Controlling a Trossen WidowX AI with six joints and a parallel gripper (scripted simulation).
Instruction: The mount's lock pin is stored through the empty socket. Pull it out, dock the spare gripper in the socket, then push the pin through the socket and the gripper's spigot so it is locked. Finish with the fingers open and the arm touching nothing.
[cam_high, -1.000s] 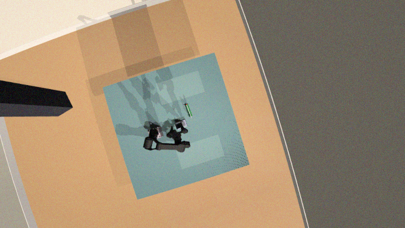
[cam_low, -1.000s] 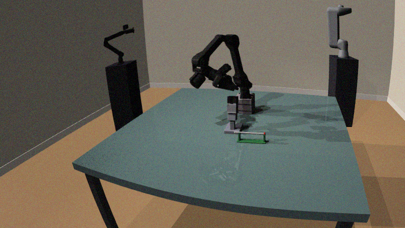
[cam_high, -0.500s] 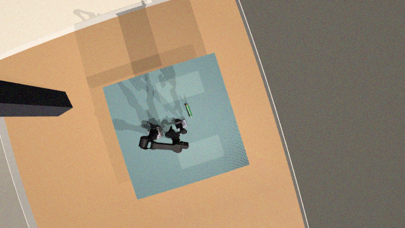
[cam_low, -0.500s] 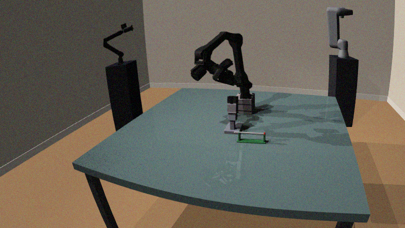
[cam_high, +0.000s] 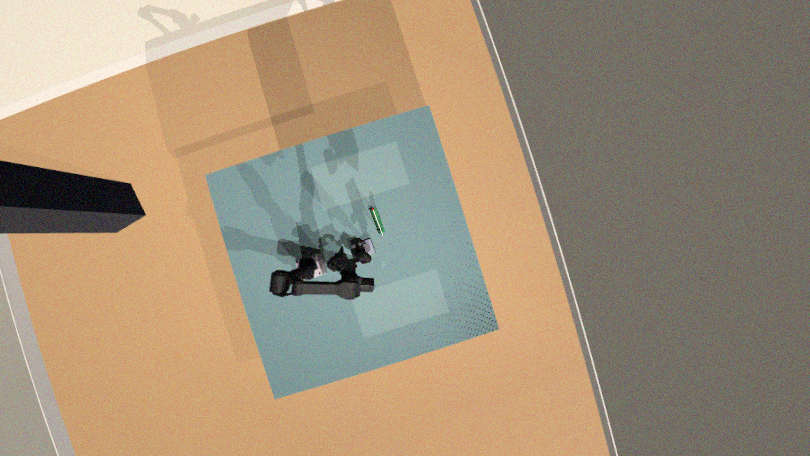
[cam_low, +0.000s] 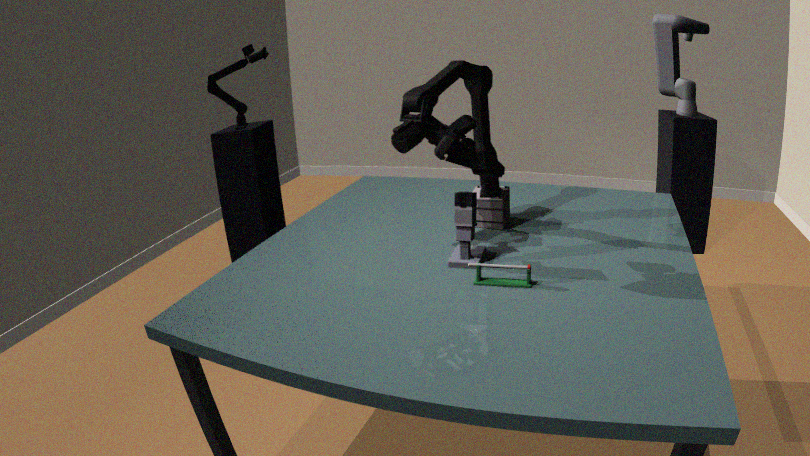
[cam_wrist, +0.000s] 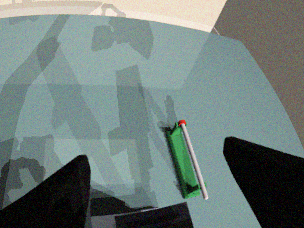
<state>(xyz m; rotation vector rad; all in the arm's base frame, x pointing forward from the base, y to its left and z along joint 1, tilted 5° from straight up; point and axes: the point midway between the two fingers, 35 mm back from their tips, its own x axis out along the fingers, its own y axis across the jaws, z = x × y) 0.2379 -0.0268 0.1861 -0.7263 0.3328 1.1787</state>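
Observation:
A thin white pin with a red head lies along the top of a low green rack, which also shows in the top view. Its plain end sticks out past one upright. Just beside the rack stands the mount, a grey base plate with a narrow stem. Grey blocks with a dark top sit upright on it, looking like the spare gripper; the socket joint is too small to tell. My gripper is open and empty, back from the rack and above the dark top.
My arm's pale base block stands behind the mount on the blue-green table. Dark arm shadows fall across the table behind the rack. Two other arms stand on black pedestals beyond the table.

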